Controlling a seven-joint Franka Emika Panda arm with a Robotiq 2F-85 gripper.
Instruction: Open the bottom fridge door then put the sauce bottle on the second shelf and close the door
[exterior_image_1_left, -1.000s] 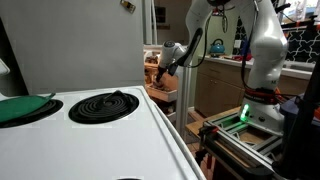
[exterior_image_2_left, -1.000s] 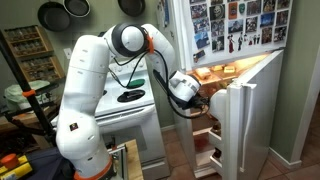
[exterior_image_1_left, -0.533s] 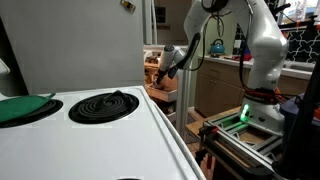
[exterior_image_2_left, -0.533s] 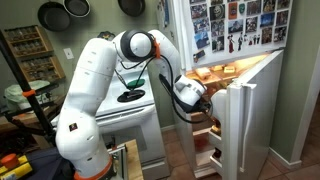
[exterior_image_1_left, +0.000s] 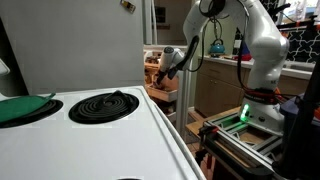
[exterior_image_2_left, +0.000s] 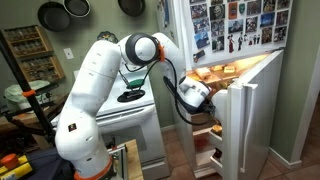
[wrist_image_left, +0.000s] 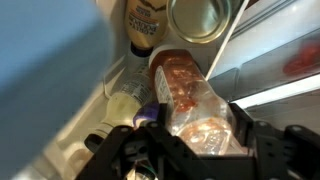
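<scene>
The bottom fridge door (exterior_image_2_left: 246, 122) stands swung open, its white inner side facing the lit fridge interior. My gripper (exterior_image_2_left: 207, 99) reaches into the opening between door and shelves; it also shows past the fridge's side as the gripper (exterior_image_1_left: 165, 70). In the wrist view the gripper (wrist_image_left: 195, 122) is shut on the sauce bottle (wrist_image_left: 186, 95), a clear bottle with red-brown contents held between both black fingers. The bottle points into the fridge, above a white shelf edge (wrist_image_left: 272, 90).
Inside the fridge, a pale-labelled bottle (wrist_image_left: 147, 24) and a round glass jar (wrist_image_left: 205, 15) stand beyond the held bottle, and a pale bottle (wrist_image_left: 124, 106) lies at its left. The stove (exterior_image_1_left: 100, 105) adjoins the fridge. The upper door (exterior_image_2_left: 236, 24) carries photos.
The arm has pushed further toward the fridge opening, carrying the gripper and bottle closer to the shelves. The grip has not changed.
</scene>
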